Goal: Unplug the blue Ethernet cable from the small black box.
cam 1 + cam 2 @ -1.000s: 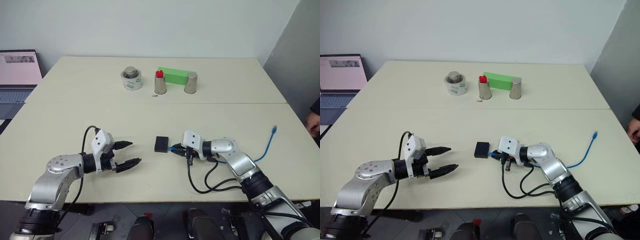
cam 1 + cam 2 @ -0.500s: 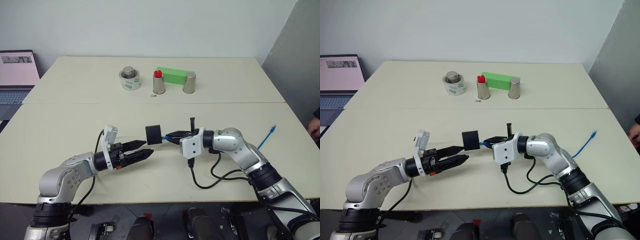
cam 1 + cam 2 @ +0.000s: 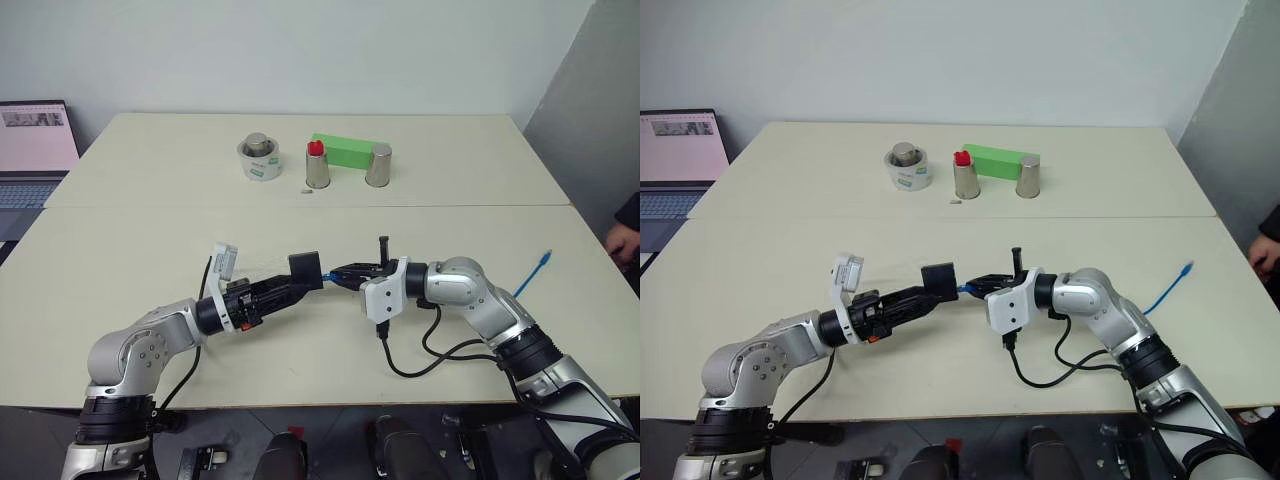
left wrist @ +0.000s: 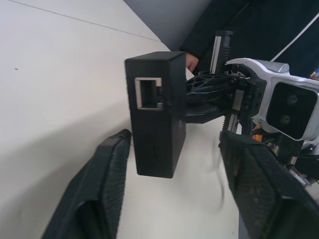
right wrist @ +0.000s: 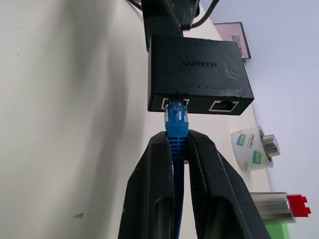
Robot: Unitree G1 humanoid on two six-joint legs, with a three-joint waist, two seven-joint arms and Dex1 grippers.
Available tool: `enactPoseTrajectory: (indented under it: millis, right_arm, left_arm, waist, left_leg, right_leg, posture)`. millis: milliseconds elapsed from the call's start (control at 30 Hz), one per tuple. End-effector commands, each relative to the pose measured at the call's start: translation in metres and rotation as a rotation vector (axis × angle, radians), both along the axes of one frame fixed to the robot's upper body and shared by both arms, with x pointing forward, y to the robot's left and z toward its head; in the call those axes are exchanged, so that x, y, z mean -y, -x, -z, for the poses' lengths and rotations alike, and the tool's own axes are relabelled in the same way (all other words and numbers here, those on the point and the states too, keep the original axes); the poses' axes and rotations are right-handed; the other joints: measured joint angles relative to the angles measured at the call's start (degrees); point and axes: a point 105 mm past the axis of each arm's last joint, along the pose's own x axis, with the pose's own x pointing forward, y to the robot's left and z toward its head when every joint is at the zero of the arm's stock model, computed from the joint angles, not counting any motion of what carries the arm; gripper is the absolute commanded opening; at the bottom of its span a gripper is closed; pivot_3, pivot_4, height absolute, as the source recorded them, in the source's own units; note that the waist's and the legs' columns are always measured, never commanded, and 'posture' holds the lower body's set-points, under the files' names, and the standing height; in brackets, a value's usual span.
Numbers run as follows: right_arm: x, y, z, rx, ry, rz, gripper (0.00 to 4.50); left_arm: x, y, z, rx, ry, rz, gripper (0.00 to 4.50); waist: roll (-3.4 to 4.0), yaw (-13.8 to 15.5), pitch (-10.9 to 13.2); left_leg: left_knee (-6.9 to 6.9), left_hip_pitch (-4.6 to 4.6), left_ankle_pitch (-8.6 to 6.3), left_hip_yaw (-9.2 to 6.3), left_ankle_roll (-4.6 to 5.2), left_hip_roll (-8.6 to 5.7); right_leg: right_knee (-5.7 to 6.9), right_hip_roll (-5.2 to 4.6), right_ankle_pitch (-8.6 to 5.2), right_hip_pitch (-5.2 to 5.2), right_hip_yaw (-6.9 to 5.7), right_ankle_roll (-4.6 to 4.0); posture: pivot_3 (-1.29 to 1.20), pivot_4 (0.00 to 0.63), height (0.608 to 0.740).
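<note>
Our right end effector [image 5: 178,149] is clamped on the blue Ethernet cable [image 5: 176,122], plugged into the small black box [image 3: 305,269] held above the surface [image 3: 150,240]. Our left end effector [image 4: 172,144] straddles the box, not visibly gripping; pulling now could drag the box along.

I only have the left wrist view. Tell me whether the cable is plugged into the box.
Observer: Yes. In the right wrist view the cable has its plug seated in one port of the box.
Operator: Report what the right gripper has.
Observer: The right gripper is shut on the cable just behind the plug.
Operator: Give me the cable's other end.
Observer: In the head views it lies loose on the table, towards its right edge.
</note>
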Motion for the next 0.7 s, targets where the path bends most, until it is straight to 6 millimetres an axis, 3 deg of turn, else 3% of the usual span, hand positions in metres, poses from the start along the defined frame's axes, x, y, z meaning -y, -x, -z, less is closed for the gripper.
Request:
enactPoseTrajectory:
  millis: [33,233,433,500,700]
  right_arm:
    - [-0.003,0.002,-0.017,0.089,-0.023,-0.034,0.13]
    - [-0.008,0.006,-0.018,0.123,-0.020,-0.067,0.13]
    - [-0.009,0.010,-0.014,0.168,0.020,-0.093,0.13]
    - [-0.005,0.010,-0.015,0.158,0.030,-0.089,0.83]
    - [0.017,0.024,-0.016,-0.065,0.064,-0.085,1.96]
  left_arm:
    - [0.001,-0.001,-0.011,0.039,0.016,0.011,2.00]
    - [0.002,-0.003,-0.009,0.041,0.008,0.009,0.78]
    - [0.002,-0.001,-0.006,0.040,-0.008,0.019,0.77]
    - [0.001,-0.001,-0.005,0.042,-0.020,0.025,0.77]
    - [0.004,-0.003,-0.007,0.133,-0.091,0.074,0.77]
  waist:
    - [0.00,0.00,0.00]
    - [0.00,0.03,0.00]
    - [0.00,0.03,0.00]
    - [0.00,0.03,0.00]
    - [0.00,0.14,0.00]
  left_leg:
    - [0.00,0.00,0.00,0.00,0.00,0.00]
    - [0.00,0.00,0.00,0.02,0.00,-0.01]
    - [0.00,0.00,0.00,0.01,0.00,-0.01]
    - [0.00,0.00,0.00,0.01,0.00,-0.01]
    - [0.00,-0.01,0.00,0.00,0.00,-0.02]
  right_leg:
    - [0.00,0.00,0.00,0.00,0.00,0.00]
    - [-0.01,-0.01,0.00,0.00,0.02,0.00]
    - [-0.01,-0.01,0.00,0.00,0.01,0.00]
    - [-0.01,-0.01,0.00,0.00,0.01,0.00]
    - [-0.03,-0.02,0.01,0.02,0.00,-0.02]
  posture:
    - [0.00,0.150,0.740]
    - [0.00,0.150,0.740]
    - [0.00,0.150,0.740]
    - [0.00,0.150,0.740]
    - [0.00,0.150,0.740]
